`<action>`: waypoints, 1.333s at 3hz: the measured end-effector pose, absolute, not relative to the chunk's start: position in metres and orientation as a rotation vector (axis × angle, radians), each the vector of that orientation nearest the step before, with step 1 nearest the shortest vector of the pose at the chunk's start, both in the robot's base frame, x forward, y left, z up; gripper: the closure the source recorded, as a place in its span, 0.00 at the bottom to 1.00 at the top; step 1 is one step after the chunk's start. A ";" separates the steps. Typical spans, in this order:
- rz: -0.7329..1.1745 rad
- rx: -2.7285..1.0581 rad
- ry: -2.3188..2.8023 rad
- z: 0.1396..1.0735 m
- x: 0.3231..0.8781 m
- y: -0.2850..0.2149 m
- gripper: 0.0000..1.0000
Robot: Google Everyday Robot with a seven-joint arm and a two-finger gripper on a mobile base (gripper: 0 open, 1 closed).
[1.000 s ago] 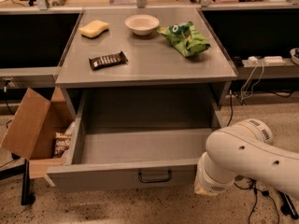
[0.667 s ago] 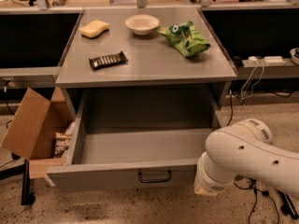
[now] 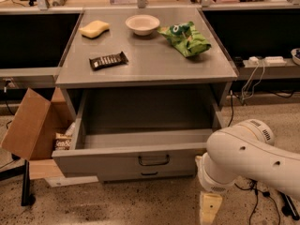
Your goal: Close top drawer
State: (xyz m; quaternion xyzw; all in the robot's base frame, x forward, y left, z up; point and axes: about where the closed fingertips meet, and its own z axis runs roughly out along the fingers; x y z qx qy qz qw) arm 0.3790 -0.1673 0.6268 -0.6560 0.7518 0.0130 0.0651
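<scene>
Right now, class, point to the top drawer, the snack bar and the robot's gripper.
top drawer (image 3: 108, 162): camera view, left part of its front panel.
snack bar (image 3: 108, 60): camera view, middle of its wrapper.
gripper (image 3: 210, 210): camera view, bottom right beside the drawer, on its pale tip.

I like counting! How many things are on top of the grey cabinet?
4: yellow sponge back left, white bowl back middle, green bag back right, dark bar front left. The gripper hangs low by the top drawer's right corner.
</scene>
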 end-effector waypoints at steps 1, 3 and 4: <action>0.039 -1.980 2.269 0.627 0.379 -0.167 0.00; 0.067 -1.966 2.140 0.641 0.408 -0.179 0.41; 0.073 -1.967 2.075 0.646 0.427 -0.181 0.63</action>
